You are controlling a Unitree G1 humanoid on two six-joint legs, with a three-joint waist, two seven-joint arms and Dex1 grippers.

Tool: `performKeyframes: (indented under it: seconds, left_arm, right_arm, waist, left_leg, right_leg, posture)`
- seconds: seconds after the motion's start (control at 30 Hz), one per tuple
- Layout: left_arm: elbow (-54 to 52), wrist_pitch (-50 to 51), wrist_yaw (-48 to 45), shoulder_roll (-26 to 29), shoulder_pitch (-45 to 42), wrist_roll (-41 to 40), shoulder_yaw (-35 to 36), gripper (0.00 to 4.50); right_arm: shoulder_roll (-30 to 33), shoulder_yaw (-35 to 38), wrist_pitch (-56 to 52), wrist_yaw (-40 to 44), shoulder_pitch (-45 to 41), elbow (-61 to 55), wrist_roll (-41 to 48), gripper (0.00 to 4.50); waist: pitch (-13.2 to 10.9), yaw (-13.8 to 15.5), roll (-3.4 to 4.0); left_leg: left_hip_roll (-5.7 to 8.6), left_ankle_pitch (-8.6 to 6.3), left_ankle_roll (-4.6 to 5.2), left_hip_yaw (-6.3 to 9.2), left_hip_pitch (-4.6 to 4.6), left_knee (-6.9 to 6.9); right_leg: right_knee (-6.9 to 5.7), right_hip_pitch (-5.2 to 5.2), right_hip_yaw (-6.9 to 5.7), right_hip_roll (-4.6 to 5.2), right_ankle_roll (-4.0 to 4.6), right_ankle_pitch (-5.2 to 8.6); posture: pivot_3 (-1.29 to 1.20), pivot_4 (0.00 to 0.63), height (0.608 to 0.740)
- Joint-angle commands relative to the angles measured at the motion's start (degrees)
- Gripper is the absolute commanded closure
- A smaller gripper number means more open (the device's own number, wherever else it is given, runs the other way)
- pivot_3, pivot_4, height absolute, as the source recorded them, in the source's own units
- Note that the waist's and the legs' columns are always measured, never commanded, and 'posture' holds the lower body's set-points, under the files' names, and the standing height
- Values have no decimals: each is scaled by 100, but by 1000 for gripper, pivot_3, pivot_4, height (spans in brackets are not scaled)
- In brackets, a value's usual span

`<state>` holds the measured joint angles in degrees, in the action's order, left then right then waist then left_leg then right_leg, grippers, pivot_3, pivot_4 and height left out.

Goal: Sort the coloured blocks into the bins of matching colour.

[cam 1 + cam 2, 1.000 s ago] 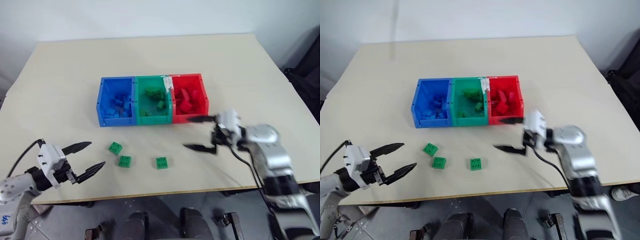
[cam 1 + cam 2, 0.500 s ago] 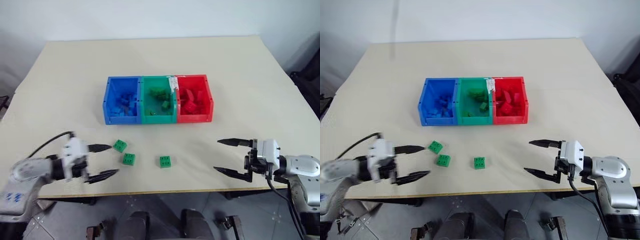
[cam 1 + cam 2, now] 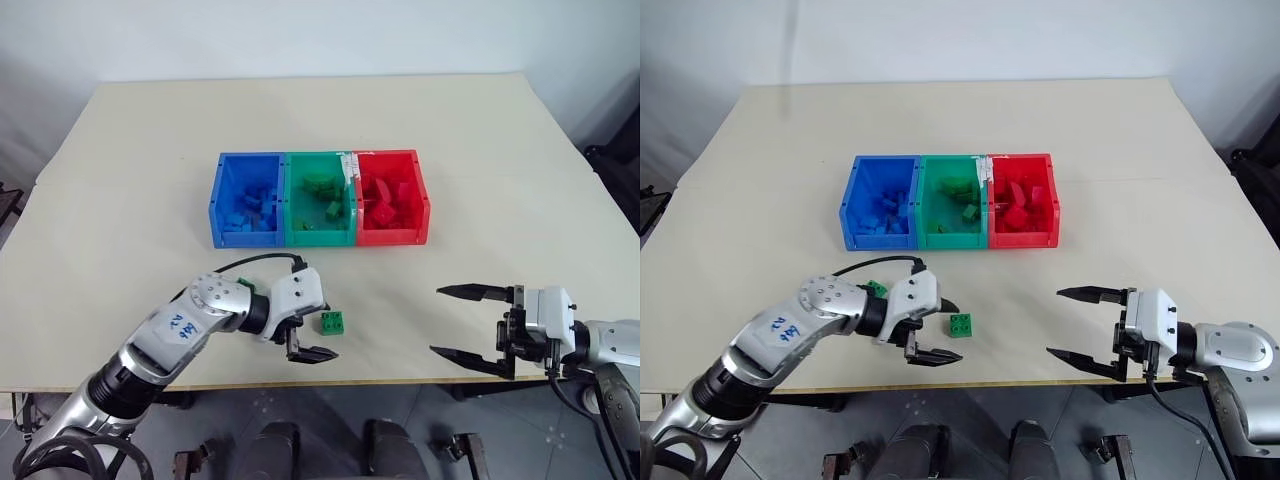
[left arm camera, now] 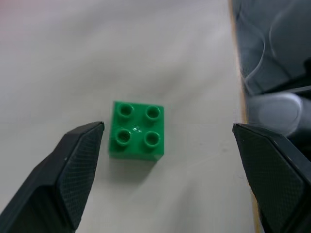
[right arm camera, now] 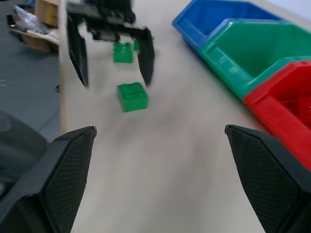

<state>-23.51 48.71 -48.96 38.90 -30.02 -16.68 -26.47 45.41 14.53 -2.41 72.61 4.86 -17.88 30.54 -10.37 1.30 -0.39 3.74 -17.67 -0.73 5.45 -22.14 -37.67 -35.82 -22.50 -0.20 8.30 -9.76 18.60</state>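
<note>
From the head views, the left gripper stands wide open and empty near the front edge of the tabletop, a green block lying just at its fingertips on the side toward the right gripper. The joined blue bin, green bin and red bin sit mid-table, each holding bricks of its own colour. The right gripper hangs open and empty at the front right, well apart from that block. In the left wrist view the green block lies flat, studs up, between the spread fingers, nearer one of them. In the right wrist view a second green block lies beyond the first, behind the left gripper.
</note>
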Motion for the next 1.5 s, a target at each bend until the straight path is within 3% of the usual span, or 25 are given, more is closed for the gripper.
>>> performKeyframes:
  seconds: [0.03, 0.7, 0.8, 0.93, 1.07, 1.23, 1.4, 1.5]
  left_arm:
    - [78, -1, 150, -98, -190, 330, -168, 0]
    - [312, -689, 230, -325, 234, 635, 96, 0]
    - [364, -782, 268, -372, 257, 660, 124, 634]
    - [438, -807, 354, -448, 227, 729, 162, 1899]
    - [464, -800, 250, -539, 208, 688, 116, 1899]
    - [517, -899, 233, -546, 224, 752, 123, 3004]
    - [705, -1337, 200, -570, 263, 678, 440, 3019]
    - [1082, -2045, 499, -1031, 45, 339, 1281, 3019]
  right_arm:
    - [137, 178, -25, 18, 176, -269, 107, 63]
    - [4, -35, 306, -191, 285, -129, -98, 63]
    - [7, -75, 301, -223, 224, -111, -101, 0]
    - [2, -97, 277, -256, 205, -124, -94, 0]
    - [-20, -144, 243, -309, 204, -161, -97, 0]
    - [-17, -178, 250, -363, 204, -164, -85, 0]
    - [-86, -71, 213, -562, 265, -263, 3, 0]
    - [-390, 165, -16, -1191, 233, -506, 295, 0]
  waist:
    - [-1, 9, -1]
    - [-1, 17, -1]
    - [-1, 16, -1]
    - [-1, 21, -1]
    - [-1, 20, -1]
    - [0, 18, -1]
    - [-1, 17, -1]
    - [-1, 28, -1]
  left_leg:
    - [0, 0, 0, 2, 0, -2]
    - [2, 0, 0, 7, -1, -20]
    - [2, 0, 0, 7, -1, -22]
    - [3, 0, 0, 7, -2, -23]
    - [4, 0, 0, 7, -2, -23]
    - [4, 0, 0, 8, -2, -24]
    - [4, 0, 0, 7, -2, -24]
    - [3, 0, 0, 9, -2, -26]
  right_leg:
    - [7, 0, 0, 0, 0, 0]
    - [10, 7, 0, 1, -2, -1]
    - [10, 7, 0, 1, -2, -1]
    - [9, 7, 0, 1, -2, -1]
    - [8, 7, 0, 2, -2, -1]
    - [8, 7, -1, 2, -2, -1]
    - [7, 7, 0, 2, -2, -1]
    - [6, 5, -1, 2, -2, -1]
  posture:
    - [0, 150, 740]
    - [0, 150, 740]
    - [0, 150, 740]
    - [0, 150, 740]
    - [0, 150, 740]
    - [0, 150, 740]
    - [0, 150, 740]
    - [0, 150, 740]
